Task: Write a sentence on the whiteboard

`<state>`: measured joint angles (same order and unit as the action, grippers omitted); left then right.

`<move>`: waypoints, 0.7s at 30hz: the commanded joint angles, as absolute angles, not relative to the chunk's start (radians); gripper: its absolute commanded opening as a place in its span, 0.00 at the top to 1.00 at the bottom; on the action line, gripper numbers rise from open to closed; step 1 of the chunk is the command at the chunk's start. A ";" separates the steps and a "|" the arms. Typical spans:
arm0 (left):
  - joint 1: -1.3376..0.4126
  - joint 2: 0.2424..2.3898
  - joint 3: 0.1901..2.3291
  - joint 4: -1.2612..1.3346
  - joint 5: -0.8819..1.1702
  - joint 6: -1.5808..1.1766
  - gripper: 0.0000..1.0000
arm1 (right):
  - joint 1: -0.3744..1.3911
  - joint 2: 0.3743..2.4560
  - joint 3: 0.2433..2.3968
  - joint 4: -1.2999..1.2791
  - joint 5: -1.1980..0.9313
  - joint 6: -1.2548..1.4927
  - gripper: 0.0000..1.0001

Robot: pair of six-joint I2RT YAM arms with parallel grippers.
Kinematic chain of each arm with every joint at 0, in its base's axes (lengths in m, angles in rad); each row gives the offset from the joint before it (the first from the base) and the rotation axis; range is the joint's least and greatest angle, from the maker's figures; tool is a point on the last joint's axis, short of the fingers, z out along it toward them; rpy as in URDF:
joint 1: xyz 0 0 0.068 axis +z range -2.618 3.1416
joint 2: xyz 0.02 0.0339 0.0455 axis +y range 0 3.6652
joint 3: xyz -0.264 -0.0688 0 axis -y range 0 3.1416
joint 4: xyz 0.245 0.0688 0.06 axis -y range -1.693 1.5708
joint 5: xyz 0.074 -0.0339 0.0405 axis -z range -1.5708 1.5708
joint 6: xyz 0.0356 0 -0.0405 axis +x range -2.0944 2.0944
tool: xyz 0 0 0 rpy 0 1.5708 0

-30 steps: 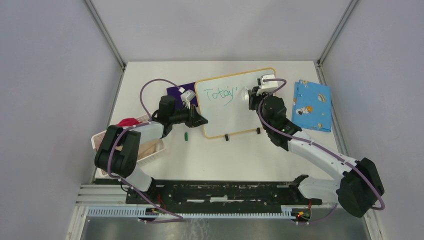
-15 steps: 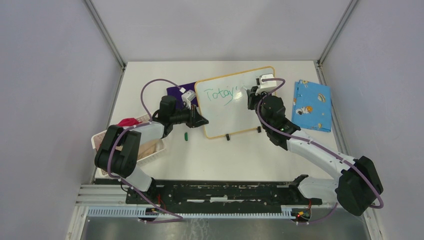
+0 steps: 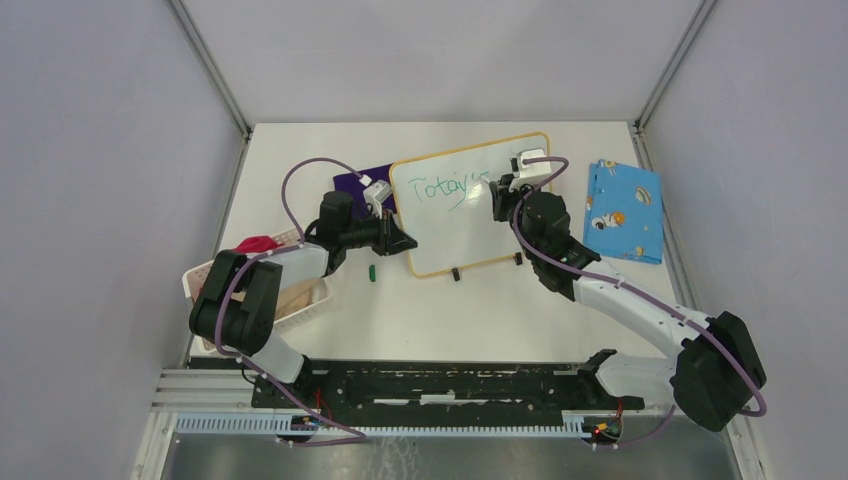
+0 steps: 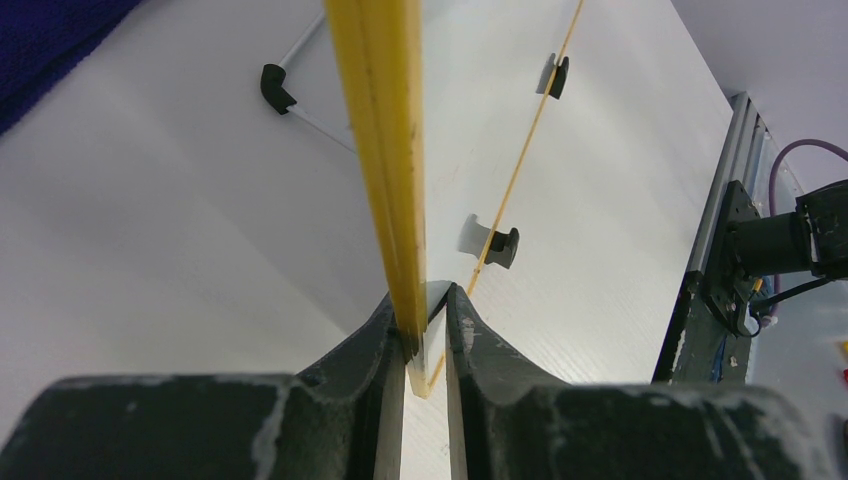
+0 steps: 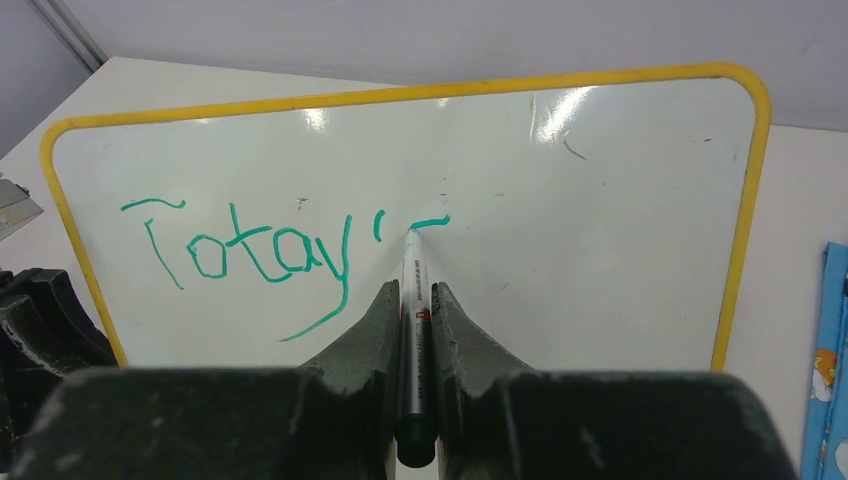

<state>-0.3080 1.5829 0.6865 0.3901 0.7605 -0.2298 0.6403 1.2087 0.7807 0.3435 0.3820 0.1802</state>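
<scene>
Toward the far middle of the table (image 3: 480, 320), propped whiteboard (image 3: 470, 235) pinched at its left frame edge by left gripper (image 4: 425, 325), right gripper (image 5: 415, 292) clamped on marker (image 5: 412, 262), tip touching beside unfinished green sentence (image 5: 250, 255).

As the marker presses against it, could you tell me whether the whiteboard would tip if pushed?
Probably rigid: the whiteboard has a flat, framed face. Likely tippy: it stands on small black feet, which may be why the left gripper clamps its yellow edge.
</scene>
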 commanded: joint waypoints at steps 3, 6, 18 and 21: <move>-0.311 1.576 0.701 0.347 0.679 -0.128 0.98 | 0.638 1.186 0.764 0.357 0.395 0.192 1.00; -0.311 1.576 0.701 0.346 0.679 -0.126 0.98 | 0.638 1.181 0.757 0.351 0.407 0.191 1.00; -0.313 1.574 0.701 0.345 0.678 -0.125 0.98 | 0.636 1.177 0.761 0.324 0.476 0.175 1.00; -0.313 1.576 0.702 0.345 0.677 -0.124 0.98 | 0.636 1.178 0.762 0.313 0.489 0.176 1.00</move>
